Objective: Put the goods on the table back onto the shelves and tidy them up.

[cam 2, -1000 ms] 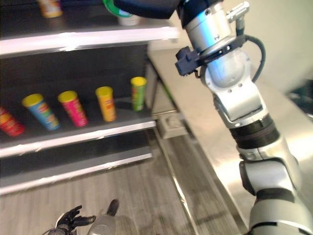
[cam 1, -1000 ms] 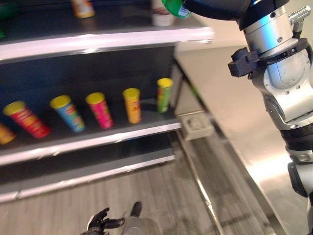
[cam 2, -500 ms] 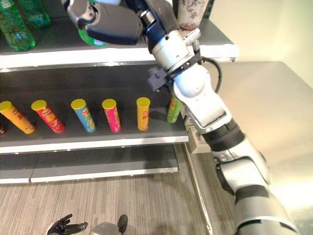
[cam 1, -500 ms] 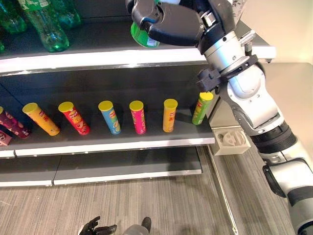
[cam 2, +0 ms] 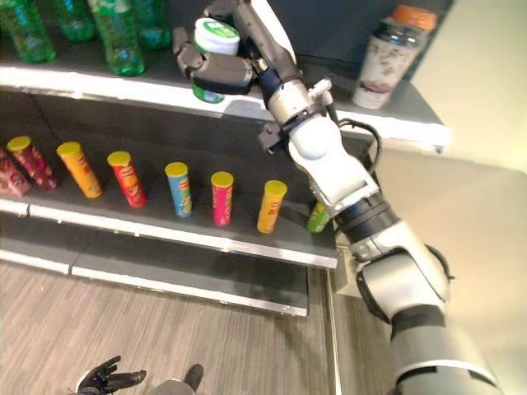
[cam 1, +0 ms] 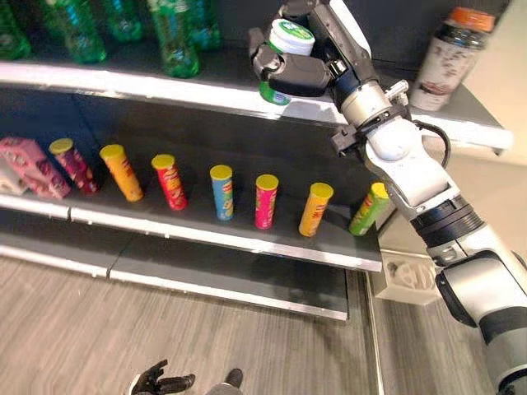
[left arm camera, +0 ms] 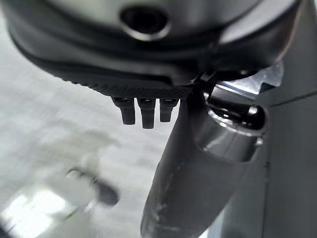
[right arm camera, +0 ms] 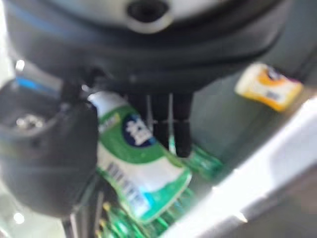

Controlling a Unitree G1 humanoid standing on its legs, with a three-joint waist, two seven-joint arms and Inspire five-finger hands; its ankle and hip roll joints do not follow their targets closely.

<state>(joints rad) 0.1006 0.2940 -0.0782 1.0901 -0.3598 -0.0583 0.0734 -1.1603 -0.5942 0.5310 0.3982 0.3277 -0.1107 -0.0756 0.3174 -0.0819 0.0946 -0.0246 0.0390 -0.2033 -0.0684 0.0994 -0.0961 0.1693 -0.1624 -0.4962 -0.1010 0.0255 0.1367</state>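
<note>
My right hand [cam 1: 306, 72] is raised to the front edge of the top shelf [cam 1: 123, 82] and is shut on a green-and-white canister [cam 1: 290, 37] with a white lid. The canister [cam 2: 214, 39] hangs tilted over that edge, just right of the green bottles [cam 1: 174, 37]. In the right wrist view the canister [right arm camera: 136, 158] lies between the thumb and the fingers [right arm camera: 168, 124], with green bottles [right arm camera: 198, 158] beyond it. My left hand [cam 1: 156, 383] hangs low over the floor, its fingers relaxed and holding nothing.
A row of coloured crisp tubes [cam 1: 221, 191] stands on the middle shelf [cam 1: 206, 239], with pink packs [cam 1: 25, 164] at its left end. An orange-lidded cup [cam 1: 445, 58] stands at the top shelf's right end. The steel table [cam 2: 469, 239] lies to the right.
The camera has swung, so the whole shelf sits differently in view. My right hand still holds the canister at the top shelf's edge; its white lid now faces up. The left hand stays low.
</note>
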